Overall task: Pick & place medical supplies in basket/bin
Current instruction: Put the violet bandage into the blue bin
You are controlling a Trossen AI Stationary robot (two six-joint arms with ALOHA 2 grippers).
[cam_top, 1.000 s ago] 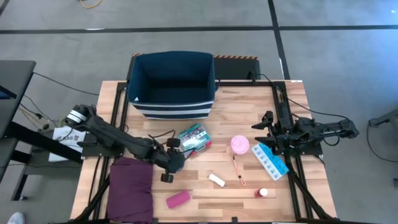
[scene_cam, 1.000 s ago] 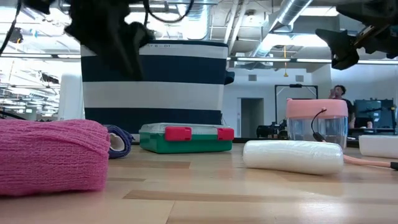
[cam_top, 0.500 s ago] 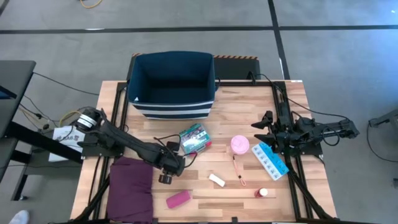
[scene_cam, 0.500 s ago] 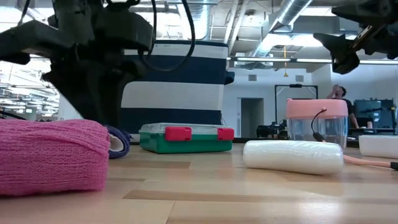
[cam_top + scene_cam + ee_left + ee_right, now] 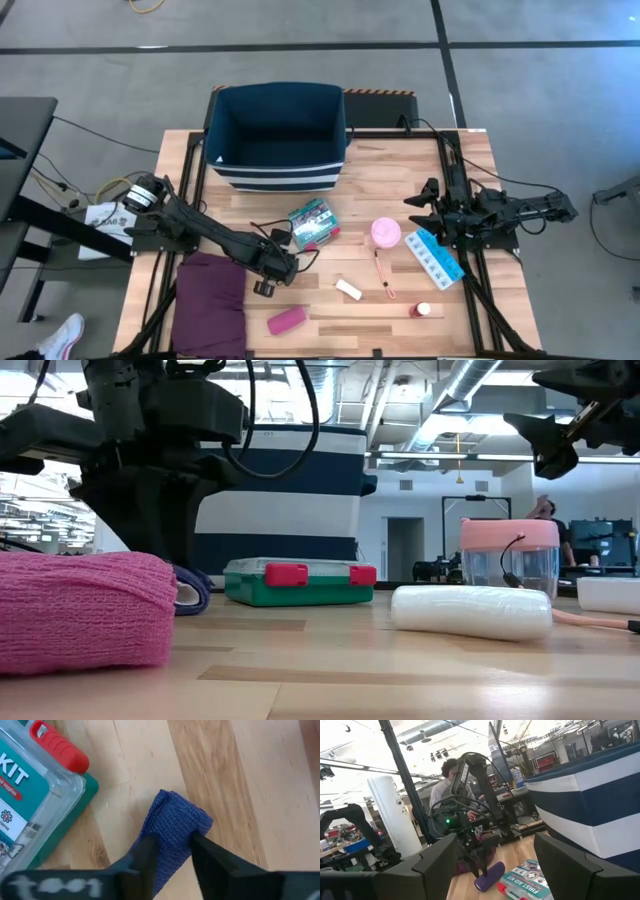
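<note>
Right now I have the left gripper [image 5: 170, 852] down at the table in the near-left part, its fingers clenched on either side of the purple roll [image 5: 172, 832], which lies on the wood just beside the kit [image 5: 35, 795]. From above, that gripper [image 5: 268, 282] sits between the folded cloth [image 5: 210, 305] on its left and the kit [image 5: 312, 224] on its far right; the roll itself is hidden under the arm there. The low view shows only the roll's end [image 5: 192, 588] poking out beside the magenta roll [image 5: 80, 610], and the right wrist view shows the roll [image 5: 489, 876] whole, held at the tip of the left arm.

My right gripper [image 5: 427, 212] waits over the right edge of the table, fingers spread apart and holding nothing, near the pill strip [image 5: 435, 258].

The bin [image 5: 277, 135] stands at the far side, left of centre, and I see nothing inside it from above. The pink tub [image 5: 386, 233] is right of the kit, the white tube [image 5: 348, 290] near-centre, the small bottle [image 5: 423, 310] near-right, and the magenta roll [image 5: 287, 320] at the near edge. The low view and the right wrist view show a person [image 5: 445, 782] in the room beyond.
</note>
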